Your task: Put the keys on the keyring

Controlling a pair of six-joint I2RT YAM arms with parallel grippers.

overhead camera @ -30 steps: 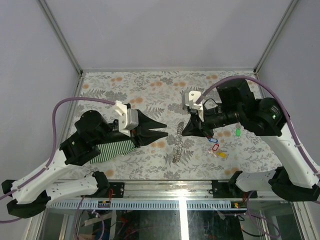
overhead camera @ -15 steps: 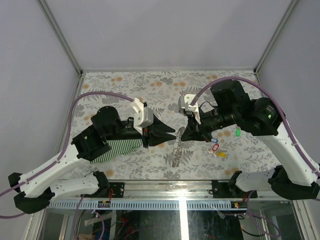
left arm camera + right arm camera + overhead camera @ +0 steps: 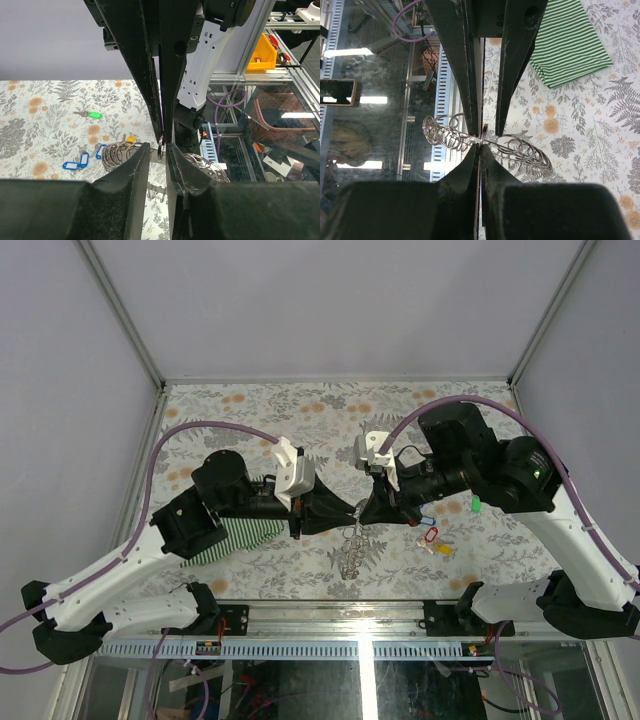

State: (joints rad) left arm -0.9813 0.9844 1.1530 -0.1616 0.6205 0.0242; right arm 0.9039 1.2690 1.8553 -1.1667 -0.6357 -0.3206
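Toward the front middle of the table (image 3: 200,410): keyring (image 3: 348,552), keys (image 3: 431,535) near its right, cloth (image 3: 240,535) off left beneath the left arm (image 3: 190,525).

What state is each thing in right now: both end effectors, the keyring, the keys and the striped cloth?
Keyring: pinched at one point, hanging in loops.
Right end effector: shut on the keyring.
Left end effector: slightly open around the keyring wire.
Keys: loose on the table, none threaded.
Striped cloth: folded, lying flat.
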